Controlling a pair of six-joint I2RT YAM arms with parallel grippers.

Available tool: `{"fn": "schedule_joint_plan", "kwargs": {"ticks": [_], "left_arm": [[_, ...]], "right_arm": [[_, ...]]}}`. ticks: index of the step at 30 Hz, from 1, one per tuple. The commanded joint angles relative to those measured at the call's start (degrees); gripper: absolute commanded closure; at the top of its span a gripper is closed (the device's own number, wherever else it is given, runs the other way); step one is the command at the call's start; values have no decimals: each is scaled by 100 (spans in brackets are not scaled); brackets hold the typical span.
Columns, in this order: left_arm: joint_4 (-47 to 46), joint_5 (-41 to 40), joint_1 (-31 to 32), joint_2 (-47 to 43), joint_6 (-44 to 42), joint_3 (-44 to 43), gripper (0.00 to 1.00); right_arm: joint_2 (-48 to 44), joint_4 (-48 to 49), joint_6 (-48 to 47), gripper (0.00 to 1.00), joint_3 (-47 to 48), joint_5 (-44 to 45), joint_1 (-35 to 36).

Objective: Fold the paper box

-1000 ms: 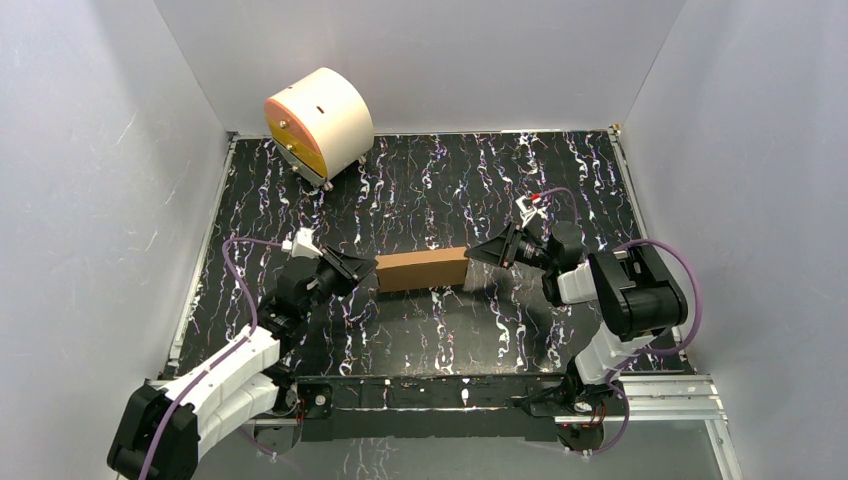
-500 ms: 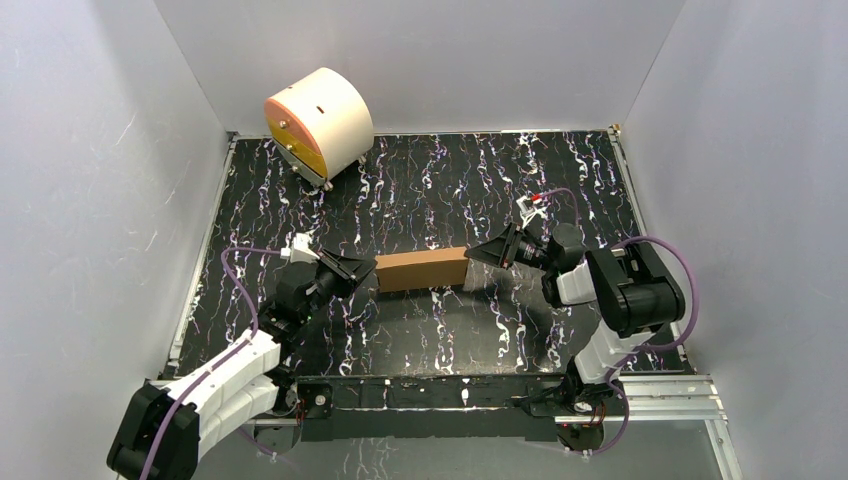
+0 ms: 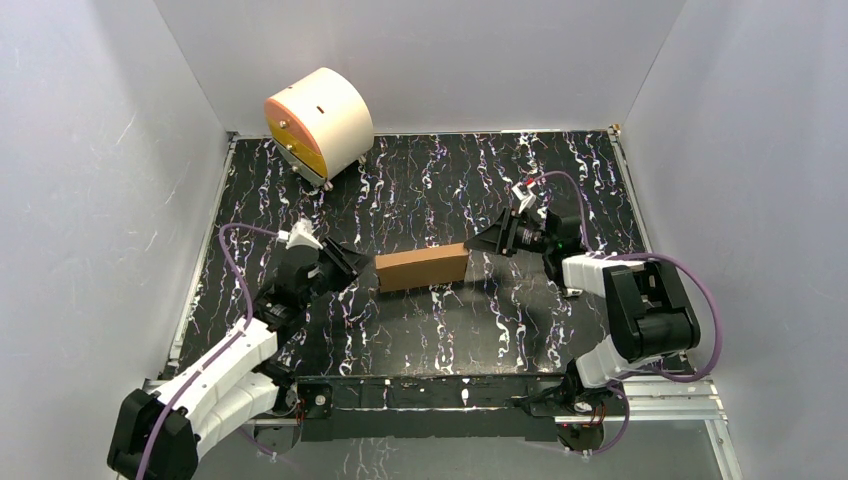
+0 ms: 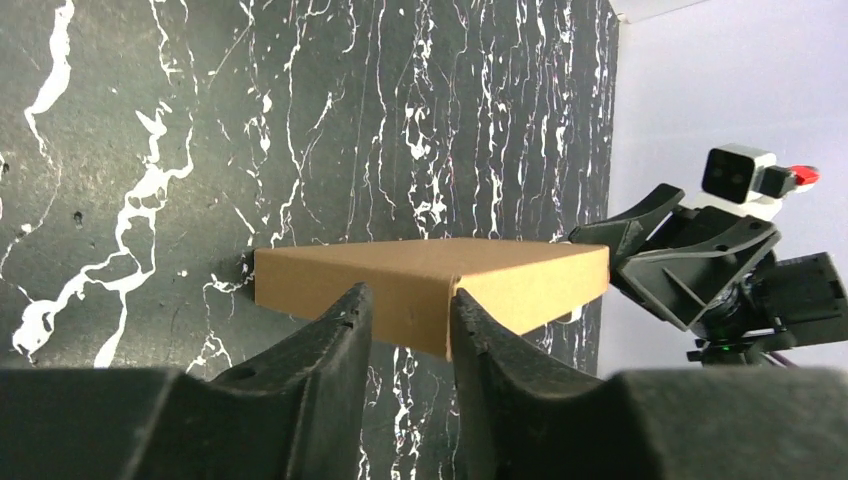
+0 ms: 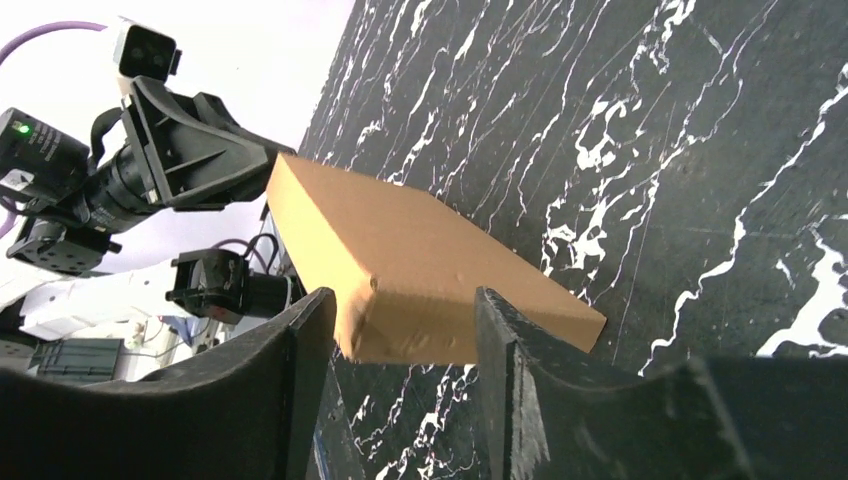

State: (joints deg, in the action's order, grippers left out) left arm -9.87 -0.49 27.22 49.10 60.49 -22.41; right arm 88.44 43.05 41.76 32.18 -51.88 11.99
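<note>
Paper box [image 3: 422,268] — plain brown cardboard, closed shallow rectangular block, standing on a long narrow side near middle of table [image 3: 450,190], long axis running left to right.
Left gripper [image 4: 407,293] — low at box's left end, jaws apart by narrow gap, pointed at end face; contact cannot be told.
Right gripper [image 5: 405,295] — at box's right end, jaws wide apart, box corner framed between them in right wrist view.
Cream cylinder [image 3: 320,122], orange face: far left corner of table, well apart from box.
</note>
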Motion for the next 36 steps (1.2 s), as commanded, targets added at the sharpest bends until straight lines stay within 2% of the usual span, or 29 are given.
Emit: {"fn": "schedule_joint_plan", "kwargs": {"ticks": [1, 8, 12, 15, 19, 30, 36], "left_arm": [[527, -62, -15, 31, -1202, -657, 63], [1027, 492, -15, 414, -3071, -1741, 41], [1592, 1125, -11, 949, -4147, -2438, 34], [1822, 1800, 12, 1449, -4841, -2827, 32], [1897, 2118, 229, 1810, -5651, -3177, 28], [2596, 1960, 1036, 2942, -7315, -4064, 23], [2815, 1655, 1354, 3456, -7733, -4371, 23]], "right_arm": [[-411, -681, -301, 35, 554, 74, -39], [-997, -1599, -844, 13, 923, 262, -39], [-1369, -2217, -1215, 2, 921, 544, -43], [-1706, -2424, -1370, 1, 885, 606, -45], [-2126, -2866, -1737, 1, 903, 803, -50], [-2949, -3306, -2147, 1, 682, 855, -48], [-3265, -3681, -2409, 2, 665, 899, -48]]}}
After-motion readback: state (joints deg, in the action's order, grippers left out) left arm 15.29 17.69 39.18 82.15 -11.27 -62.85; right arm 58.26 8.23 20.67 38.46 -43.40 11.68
